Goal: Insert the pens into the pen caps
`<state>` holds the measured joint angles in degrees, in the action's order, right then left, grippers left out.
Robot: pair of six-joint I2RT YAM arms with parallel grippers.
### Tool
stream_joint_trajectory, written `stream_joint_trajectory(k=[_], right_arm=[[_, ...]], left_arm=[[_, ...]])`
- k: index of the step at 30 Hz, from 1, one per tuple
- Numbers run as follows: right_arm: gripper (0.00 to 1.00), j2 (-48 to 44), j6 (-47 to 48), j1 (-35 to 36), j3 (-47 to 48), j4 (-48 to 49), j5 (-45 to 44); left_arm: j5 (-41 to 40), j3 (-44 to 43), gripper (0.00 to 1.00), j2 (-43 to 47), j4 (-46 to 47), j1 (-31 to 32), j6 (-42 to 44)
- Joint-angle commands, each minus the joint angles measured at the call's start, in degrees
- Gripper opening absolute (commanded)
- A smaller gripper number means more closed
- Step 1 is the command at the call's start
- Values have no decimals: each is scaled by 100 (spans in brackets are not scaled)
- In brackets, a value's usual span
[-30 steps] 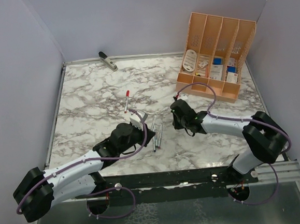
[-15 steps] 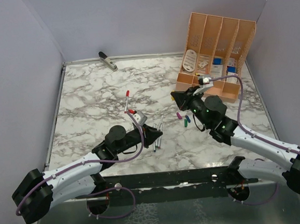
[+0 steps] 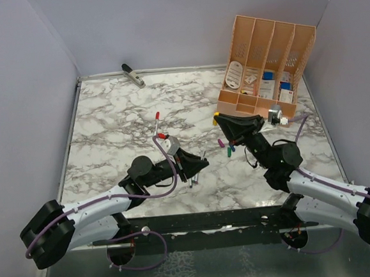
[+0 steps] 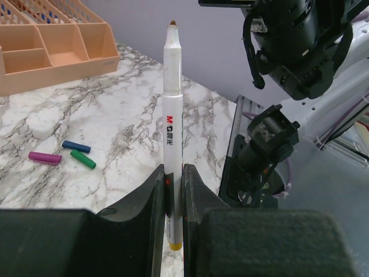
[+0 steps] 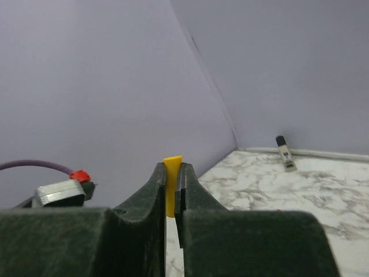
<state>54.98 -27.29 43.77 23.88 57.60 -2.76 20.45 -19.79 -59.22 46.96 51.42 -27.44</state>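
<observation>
From above, on the marble table (image 3: 106, 119), the left gripper (image 3: 192, 163) and right gripper (image 3: 218, 118) are raised, with loose caps (image 3: 227, 148) lying near the right one. In the left wrist view, the jaws clamp a white pen (image 4: 172, 104) upright near its lower end. In the right wrist view, the jaws pinch a yellow cap (image 5: 172, 179), its end poking out past them.

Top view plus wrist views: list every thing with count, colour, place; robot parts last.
Table: one, marble, underneath.
Organizer: one, orange, far right.
Tool: one, grey, far left.
Capped pen: one, white, red cap, centre.
Loose pens: count unclear, grey, partly hidden by left gripper.
Loose caps: three, magenta, blue, green, right of centre.
Held pen: one, white, in left gripper.
Yellow cap: one, in right gripper.
Grippers: two, black, both shut.
</observation>
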Motion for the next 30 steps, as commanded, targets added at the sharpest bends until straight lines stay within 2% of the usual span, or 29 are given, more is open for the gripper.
stream_joint_trajectory(k=[1,12,30], right_arm=[[1,2,-277,9,-218,1546,731],[1,194,-654,8,-307,2024,1300],[1,200,-704,9,-343,1440,1438]], left_arm=[[299,-75,0,-138,755,-17,-289],[441,-195,0,-418,1264,-10,-624],[581,-280,0,-463,1386,-18,-775]])
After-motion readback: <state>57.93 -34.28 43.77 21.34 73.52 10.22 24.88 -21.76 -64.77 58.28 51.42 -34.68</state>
